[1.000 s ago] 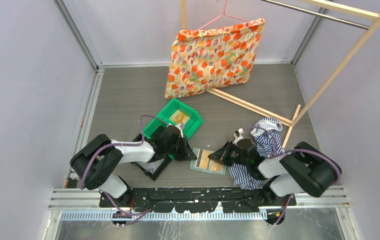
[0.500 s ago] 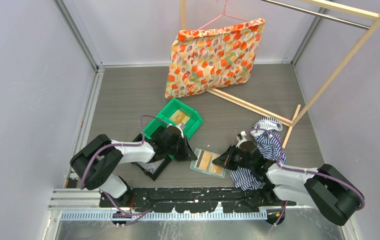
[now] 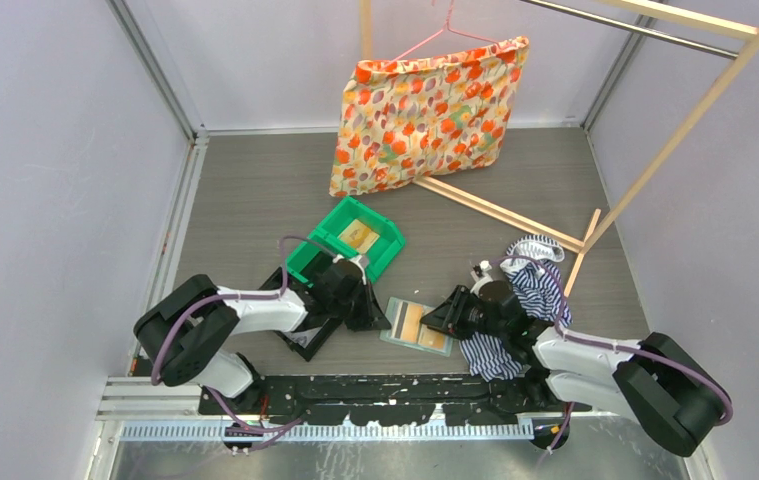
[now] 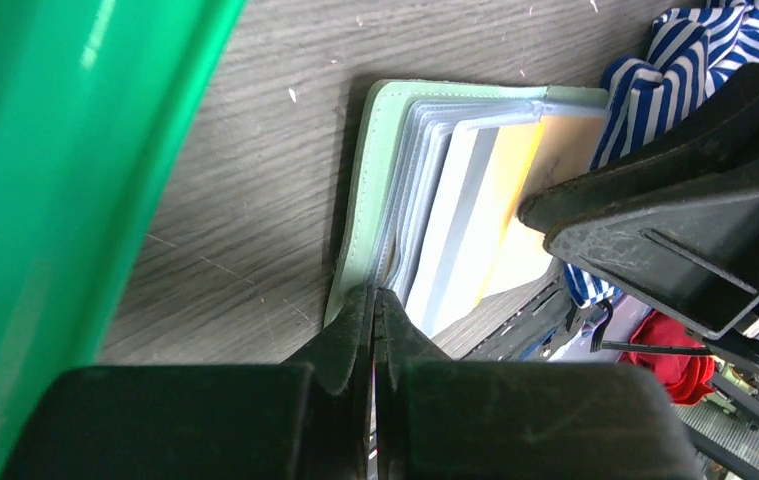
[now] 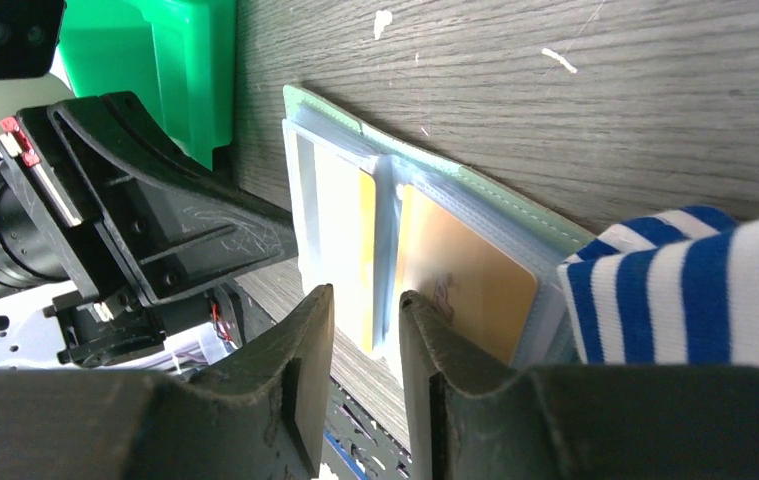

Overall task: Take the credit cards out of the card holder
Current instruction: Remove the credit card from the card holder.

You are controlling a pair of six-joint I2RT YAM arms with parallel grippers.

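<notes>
Sage-green soft bifold card holder [image 3: 413,325] lying open between left gripper [image 3: 377,318] and right gripper [image 3: 433,320].
Finger gaps unreadable overhead. Right wrist: right gripper slightly parted, gripping nothing, tan-gold plastic card [image 5: 465,280] just past tips. Left wrist: left gripper shut, tips at holder's near edge.

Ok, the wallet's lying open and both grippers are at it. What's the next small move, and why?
Probably ease the right gripper forward so its slightly parted jaws straddle the yellow card, then close. The wallet lies open on the table. The left gripper sits shut at its near edge, seemingly steadying it. The right jaws seem to hold nothing yet.
</notes>
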